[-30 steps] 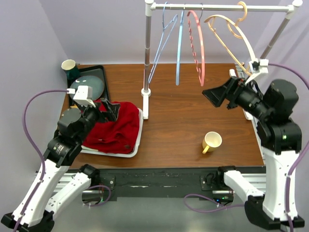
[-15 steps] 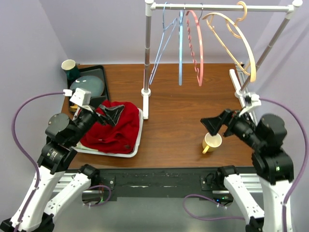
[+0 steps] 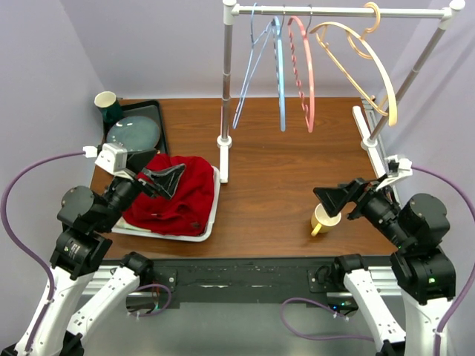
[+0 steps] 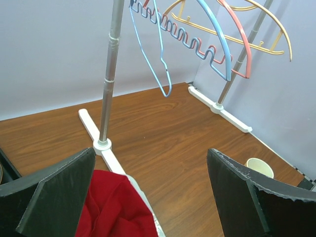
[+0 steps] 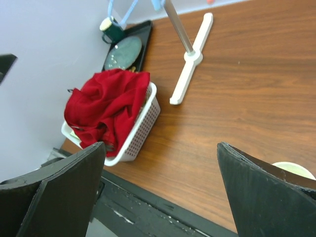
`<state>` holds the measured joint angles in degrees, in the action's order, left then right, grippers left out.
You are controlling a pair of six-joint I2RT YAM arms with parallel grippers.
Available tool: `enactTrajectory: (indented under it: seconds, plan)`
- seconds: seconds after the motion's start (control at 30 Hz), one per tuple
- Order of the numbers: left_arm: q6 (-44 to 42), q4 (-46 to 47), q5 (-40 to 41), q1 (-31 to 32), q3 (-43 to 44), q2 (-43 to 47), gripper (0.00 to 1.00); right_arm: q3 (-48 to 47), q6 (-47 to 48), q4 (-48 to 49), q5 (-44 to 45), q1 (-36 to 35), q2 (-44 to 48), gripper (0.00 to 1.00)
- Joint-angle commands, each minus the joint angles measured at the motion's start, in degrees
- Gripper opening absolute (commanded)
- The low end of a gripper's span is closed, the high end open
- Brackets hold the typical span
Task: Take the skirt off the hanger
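The red fabric skirt (image 3: pixel 180 196) lay crumpled in a white perforated plastic basket (image 3: pixel 215 202) near the near left corner of the brown wooden tabletop (image 3: pixel 282 170). It was well apart from the hangers on the white and metal garment rail (image 3: pixel 226 81) that stood across the far half of the tabletop. On that rail hung a curved yellow plastic hanger (image 3: pixel 381 73), a pink one (image 3: pixel 311 89), a blue one (image 3: pixel 280 81) and a thin light-blue wire hanger (image 4: pixel 161 54).

The left arm rose from its base at the near edge and folded at the elbow, with its forearm reaching forward and to the right. The left gripper (image 3: pixel 165 178) was held above the skirt and pointed toward the rail. Its black fingers (image 4: pixel 54 192) stood spread wide and held nothing. In the left wrist view a fold of red cloth showed low between them, and I could not tell whether the fingers touched it.

The right arm stood upright at the near right edge, its forearm turned leftward and tilted down across the tabletop. The right gripper (image 3: pixel 338 199) had its jaws just as wide and also gripped nothing. It hung well above a yellow ceramic mug (image 3: pixel 326 219) near the near right edge, and the mug's rim showed beside one finger in the right wrist view.

A black tray (image 3: pixel 158 119) in the far left corner carried a grey-green plate (image 3: pixel 133 133) and a dark green cup (image 3: pixel 107 102).
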<state>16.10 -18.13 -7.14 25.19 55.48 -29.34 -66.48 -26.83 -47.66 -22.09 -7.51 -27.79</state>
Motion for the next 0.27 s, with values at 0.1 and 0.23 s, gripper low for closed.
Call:
enactTrajectory:
  seconds: [0.1, 0.23]
  plan:
    - [1.1, 0.6, -1.2, 0.0, -0.3, 0.8, 1.0, -5.0, -1.1, 1.3, 1.6, -0.2, -1.0, 0.99]
    - [1.5, 1.4, -1.5, 0.0, -1.1, 0.8, 1.0, -4.8, -1.8, 2.7, 0.9, -0.2, -1.3, 0.99]
